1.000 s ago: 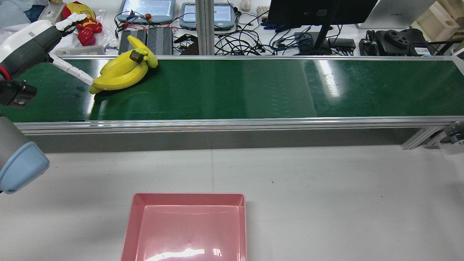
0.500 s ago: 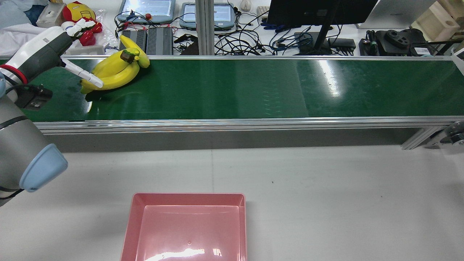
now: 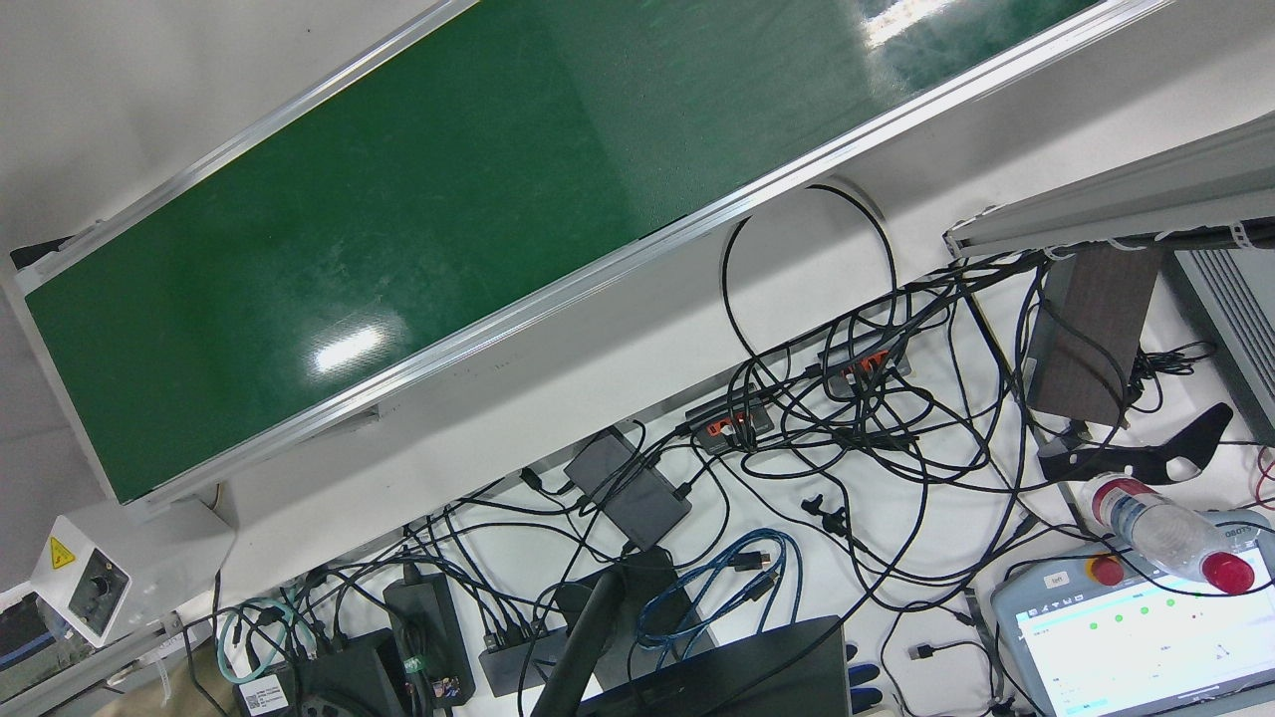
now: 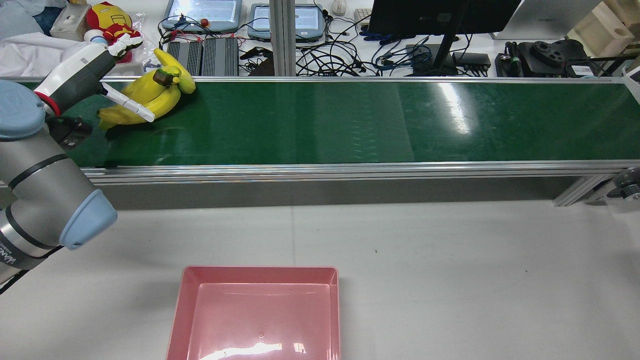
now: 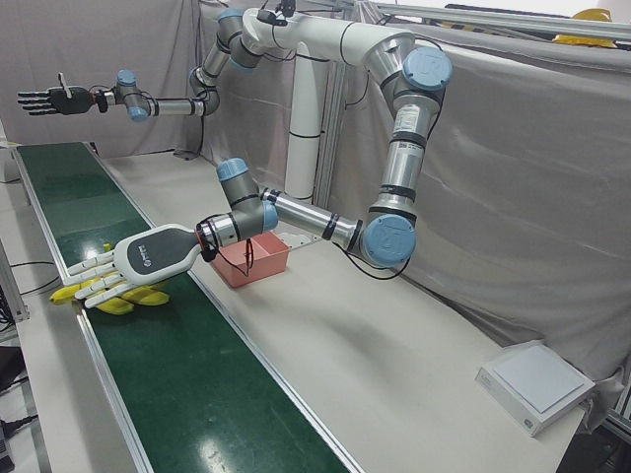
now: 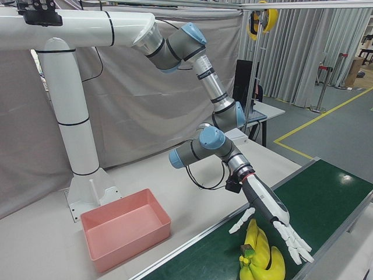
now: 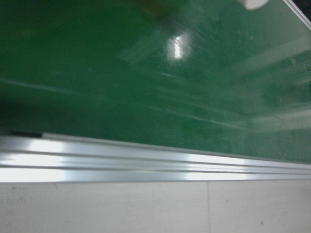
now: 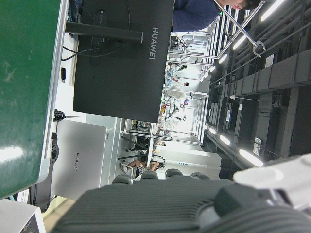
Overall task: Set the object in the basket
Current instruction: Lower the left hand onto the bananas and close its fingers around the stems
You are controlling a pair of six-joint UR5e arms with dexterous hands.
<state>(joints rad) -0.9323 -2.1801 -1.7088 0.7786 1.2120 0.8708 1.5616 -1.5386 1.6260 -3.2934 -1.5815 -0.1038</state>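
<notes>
A bunch of yellow toy bananas point(image 4: 150, 97) with a brown stem lies at the left end of the green conveyor belt point(image 4: 350, 120). My left hand point(image 4: 107, 75) is around the end of the bunch, open, fingers spread flat; whether they touch it I cannot tell. The left-front view shows that hand point(image 5: 123, 266) in front of the bananas point(image 5: 133, 301), and the right-front view shows the hand point(image 6: 274, 219) behind the bananas point(image 6: 259, 256). The pink basket point(image 4: 260, 312) stands empty on the white table. My right hand point(image 5: 44, 101) is raised high at the belt's far end, open and holding nothing.
Behind the belt lie tangled cables point(image 3: 847, 418), teach pendants point(image 4: 205, 12), a monitor point(image 4: 440, 15), a red and yellow toy figure point(image 4: 107, 17) and a water bottle point(image 3: 1165, 533). An aluminium rail point(image 4: 320, 172) edges the belt. A white box point(image 5: 537, 384) sits on the table's corner.
The bananas have travelled left along the belt. My left arm has swung in and its hand has come down around the end of the bunch, still open.
</notes>
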